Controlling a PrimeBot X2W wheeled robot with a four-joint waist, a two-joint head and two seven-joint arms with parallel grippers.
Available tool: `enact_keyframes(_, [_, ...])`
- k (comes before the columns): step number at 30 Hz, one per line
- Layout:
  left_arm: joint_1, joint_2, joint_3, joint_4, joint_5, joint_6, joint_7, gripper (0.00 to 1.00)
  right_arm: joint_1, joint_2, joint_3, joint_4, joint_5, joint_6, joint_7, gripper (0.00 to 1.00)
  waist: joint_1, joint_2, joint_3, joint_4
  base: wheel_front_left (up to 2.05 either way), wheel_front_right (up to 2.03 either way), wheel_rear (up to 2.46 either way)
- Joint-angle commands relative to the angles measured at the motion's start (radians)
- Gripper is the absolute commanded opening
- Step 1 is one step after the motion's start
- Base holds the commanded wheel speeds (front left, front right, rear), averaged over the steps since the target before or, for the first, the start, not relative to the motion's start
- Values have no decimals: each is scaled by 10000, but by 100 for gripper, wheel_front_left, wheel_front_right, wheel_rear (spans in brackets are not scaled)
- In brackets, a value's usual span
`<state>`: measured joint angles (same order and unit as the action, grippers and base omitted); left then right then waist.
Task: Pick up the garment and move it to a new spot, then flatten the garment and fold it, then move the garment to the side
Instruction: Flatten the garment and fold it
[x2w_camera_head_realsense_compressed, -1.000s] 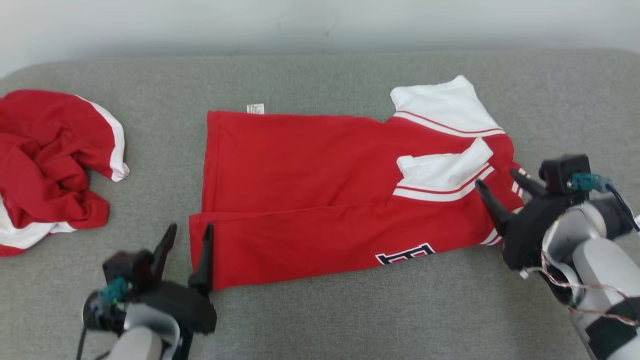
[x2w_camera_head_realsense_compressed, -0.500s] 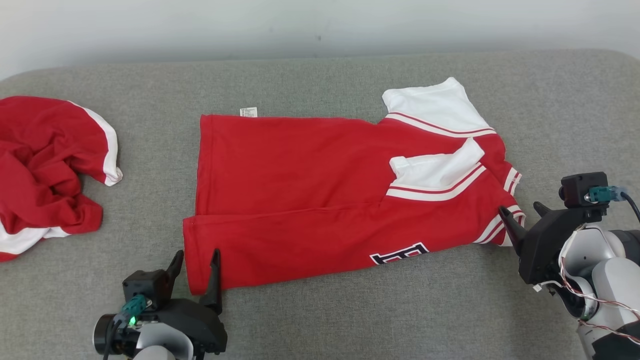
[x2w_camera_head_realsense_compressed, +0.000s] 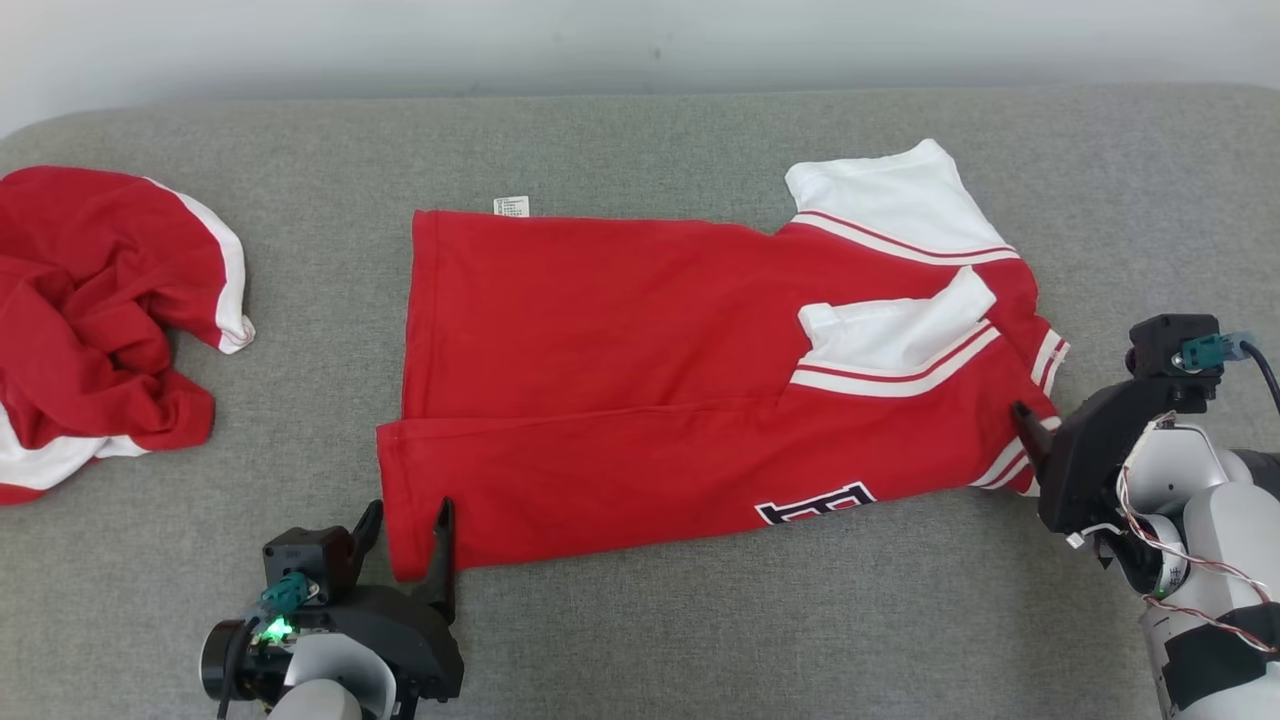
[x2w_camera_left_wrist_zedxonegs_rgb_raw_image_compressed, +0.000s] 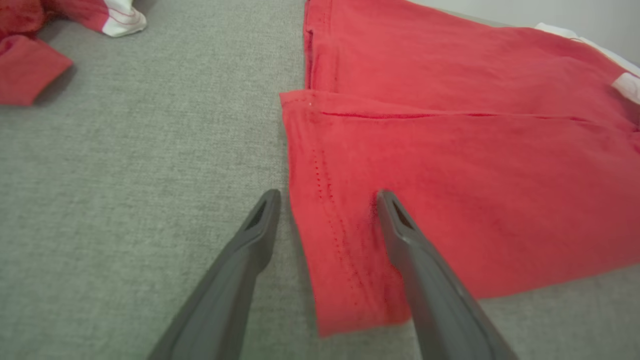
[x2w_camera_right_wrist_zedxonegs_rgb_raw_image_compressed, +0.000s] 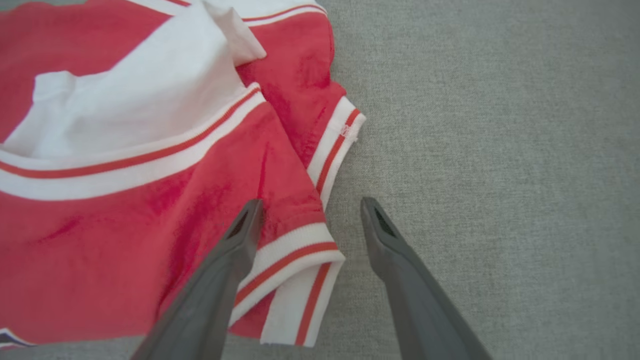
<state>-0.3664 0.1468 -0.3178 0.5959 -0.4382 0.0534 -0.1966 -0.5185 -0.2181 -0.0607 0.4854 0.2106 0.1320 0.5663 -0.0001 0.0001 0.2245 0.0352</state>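
The garment (x2w_camera_head_realsense_compressed: 600, 350) is a red shirt with white sleeves and striped trim. It lies flat across the grey surface, with its near long edge folded over. My left gripper (x2w_camera_head_realsense_compressed: 408, 515) is open at the shirt's near left corner. In the left wrist view the hem corner (x2w_camera_left_wrist_zedxonegs_rgb_raw_image_compressed: 340, 260) lies between the two fingers of that gripper (x2w_camera_left_wrist_zedxonegs_rgb_raw_image_compressed: 327, 197). My right gripper (x2w_camera_head_realsense_compressed: 1040, 425) is open at the shirt's right end. In the right wrist view the striped trim (x2w_camera_right_wrist_zedxonegs_rgb_raw_image_compressed: 295, 260) sits between the fingers of that gripper (x2w_camera_right_wrist_zedxonegs_rgb_raw_image_compressed: 312, 202), one finger over red cloth (x2w_camera_right_wrist_zedxonegs_rgb_raw_image_compressed: 125, 225) and the other over bare surface.
A second red and white garment (x2w_camera_head_realsense_compressed: 90, 320) lies crumpled at the far left, also seen in the left wrist view (x2w_camera_left_wrist_zedxonegs_rgb_raw_image_compressed: 30, 75). The grey padded surface (x2w_camera_head_realsense_compressed: 700, 620) has free room along the near edge and to the right. A pale wall runs behind.
The head camera has shifted slightly. Both grippers have drawn back toward me and lower. The right one is still by the striped trim. The left one now straddles the hem corner.
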Motion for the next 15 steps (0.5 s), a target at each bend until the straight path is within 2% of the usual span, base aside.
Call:
enact_keyframes(1, [-114,-4,-15,98,-141,10,136,100,-82,86,-152,132,-131,-28,139,100,1,-1,47,42,0,0,0])
enact_keyframes(6, [-89,-31,-104,300,-250,-92,490,100,-160,162,-214,355,-300,-28,197,100,1,-1,127,49,0,0,0])
enact_keyframes(7, [-82,-30,-119,320,-270,-118,537,84,-157,190,-171,360,-259,-28,137,76,1,-1,136,41,0,0,0])
enact_keyframes(8, [-75,-26,-132,340,-289,-142,572,50,-163,201,-139,354,-214,-27,93,49,1,-1,145,31,0,0,0])
enact_keyframes(10, [-57,-22,-156,375,-327,-188,624,11,-135,207,-95,376,-170,-28,37,6,1,-1,153,7,0,0,0])
enact_keyframes(11, [-43,-22,-168,400,-364,-183,651,1,-114,207,-75,384,-165,-28,14,0,1,-1,154,-3,0,0,0])
enact_keyframes(15, [-5,-42,-170,448,-442,-225,687,0,-4,195,-119,451,-65,-28,74,0,1,-1,152,-26,0,0,0])
